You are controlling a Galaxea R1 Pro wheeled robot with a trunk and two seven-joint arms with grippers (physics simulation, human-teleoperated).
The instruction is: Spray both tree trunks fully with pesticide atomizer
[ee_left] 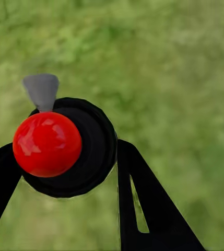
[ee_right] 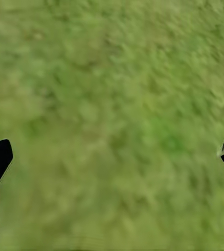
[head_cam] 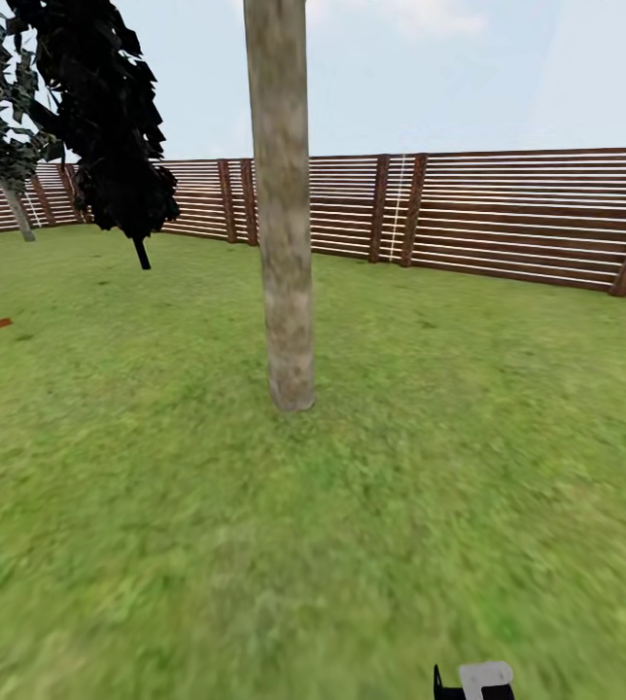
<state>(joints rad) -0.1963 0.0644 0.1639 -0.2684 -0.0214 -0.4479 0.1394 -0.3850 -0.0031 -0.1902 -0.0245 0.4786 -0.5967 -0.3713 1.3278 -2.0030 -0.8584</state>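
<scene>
The lawn (head_cam: pixel 469 408) spreads wide to a brown slat fence (head_cam: pixel 527 214), with one thick mottled trunk (head_cam: pixel 282 204) standing upright at centre and a black-leaved narrow tree (head_cam: pixel 109 117) further back on the left. In the left wrist view the left gripper (ee_left: pixel 65 172) has its black fingers (ee_left: pixel 148 204) clamped on the atomizer (ee_left: pixel 65 144), a black round body with a red ball and a small grey tab, held above grass. The right gripper (ee_right: pixel 112 157) has its jaws wide apart over bare grass, and a grey-white fingertip (head_cam: pixel 485 676) shows at the head view's lower edge.
</scene>
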